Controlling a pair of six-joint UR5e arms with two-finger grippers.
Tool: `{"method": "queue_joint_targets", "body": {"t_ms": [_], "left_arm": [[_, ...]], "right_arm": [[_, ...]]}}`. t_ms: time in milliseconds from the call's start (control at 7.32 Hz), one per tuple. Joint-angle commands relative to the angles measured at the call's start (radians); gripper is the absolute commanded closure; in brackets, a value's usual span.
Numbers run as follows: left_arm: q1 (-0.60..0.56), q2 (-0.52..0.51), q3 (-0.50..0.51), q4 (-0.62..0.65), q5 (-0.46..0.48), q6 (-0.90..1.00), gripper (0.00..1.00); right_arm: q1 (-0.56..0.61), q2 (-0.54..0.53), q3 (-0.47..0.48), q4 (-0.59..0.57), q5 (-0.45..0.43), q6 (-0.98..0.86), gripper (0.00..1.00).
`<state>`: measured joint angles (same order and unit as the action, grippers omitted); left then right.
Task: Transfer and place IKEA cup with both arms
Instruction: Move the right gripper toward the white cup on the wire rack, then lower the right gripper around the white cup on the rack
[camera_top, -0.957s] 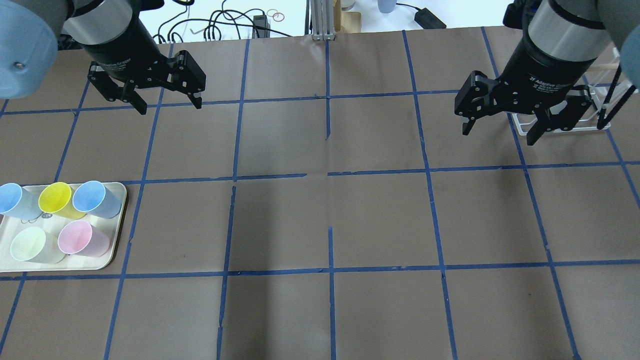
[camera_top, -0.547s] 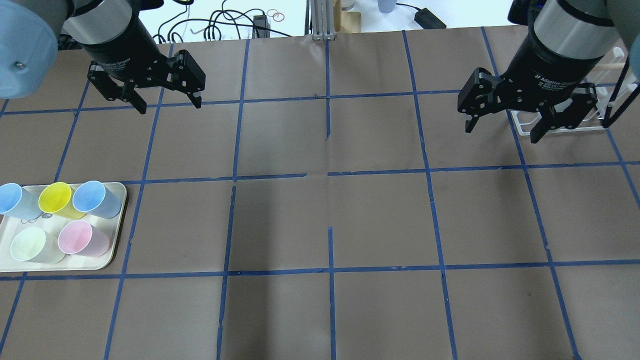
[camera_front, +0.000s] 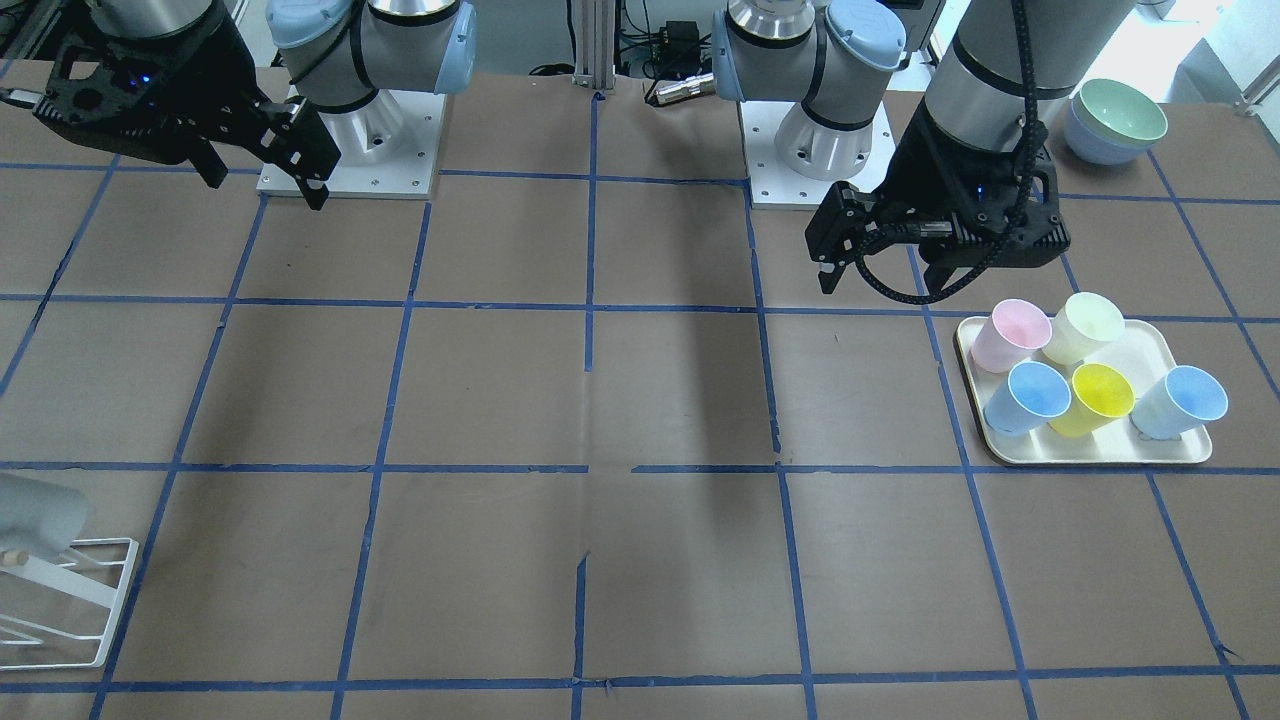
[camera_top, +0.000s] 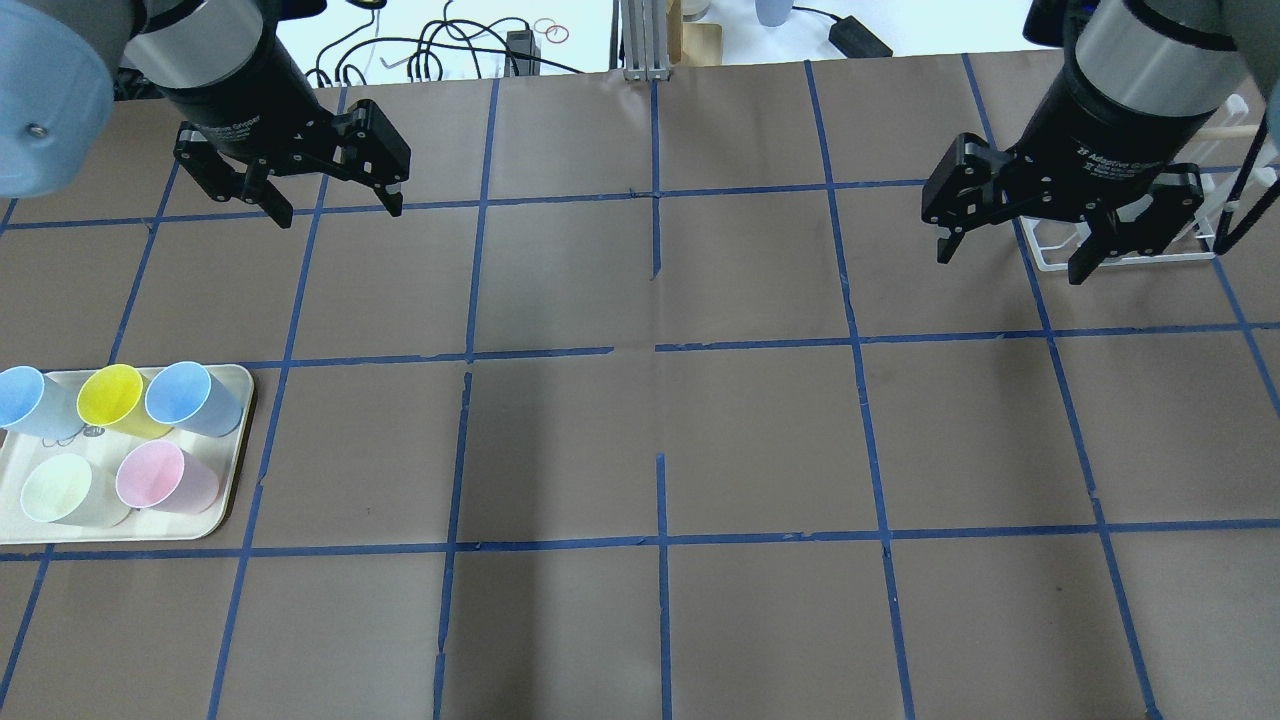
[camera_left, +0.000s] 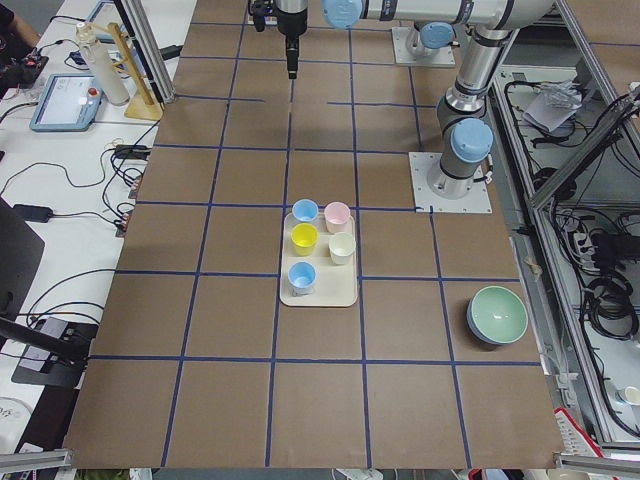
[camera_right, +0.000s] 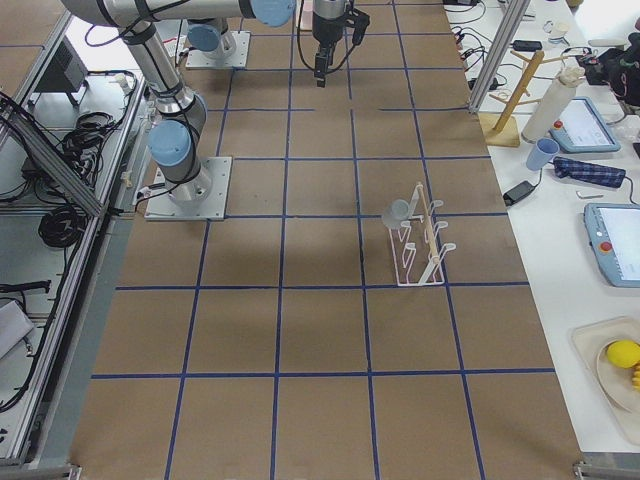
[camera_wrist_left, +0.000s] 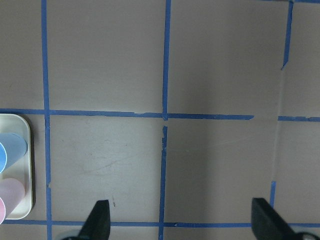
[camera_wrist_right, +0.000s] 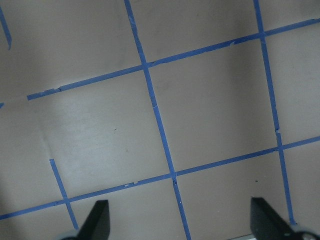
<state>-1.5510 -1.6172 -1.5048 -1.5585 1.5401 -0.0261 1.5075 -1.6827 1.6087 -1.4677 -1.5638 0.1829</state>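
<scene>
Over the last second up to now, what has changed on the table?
The right gripper, open and empty, drifted slightly away from the robot and outward to its right. Nothing was grasped or released. The left gripper, also open, and the tray with its cups stayed put.

A broad table covered in matt brown paper (camera_top: 760, 440) is marked into squares by strips of blue tape (camera_top: 660, 540), broken in places near the middle; on the robot's left side a cream, round-cornered plastic tray (camera_front: 1150, 345) lies flat within the grid; beyond that, near the robot-side edge, stands a pale green bowl nested in a blue-grey one (camera_front: 1115, 125); two white square metal mounting plates (camera_front: 410, 150) (camera_front: 770, 185) sit along the robot's edge; a white wire rack (camera_front: 118, 600) stands at the far right, well apart from the tray.
</scene>
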Motion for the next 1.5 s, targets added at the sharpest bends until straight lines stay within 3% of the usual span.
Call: {"method": "queue_joint_targets", "body": {"t_ms": [0,683,1366], "left_arm": [[-0.001,0.000,0.000,0.000,0.000,0.000,0.00],[0.000,0.000,0.000,0.000,0.000,0.000,0.00],[0.000,0.000,0.000,0.000,0.002,0.000,0.00]], "right_arm": [[-0.006,0.003,-0.004,-0.014,-0.002,-0.003,0.00],[-0.277,0.035,-0.003,-0.077,0.016,-0.511,0.00],[-0.412,0.184,-0.001,-0.235,0.014,-1.121,0.00]]}}
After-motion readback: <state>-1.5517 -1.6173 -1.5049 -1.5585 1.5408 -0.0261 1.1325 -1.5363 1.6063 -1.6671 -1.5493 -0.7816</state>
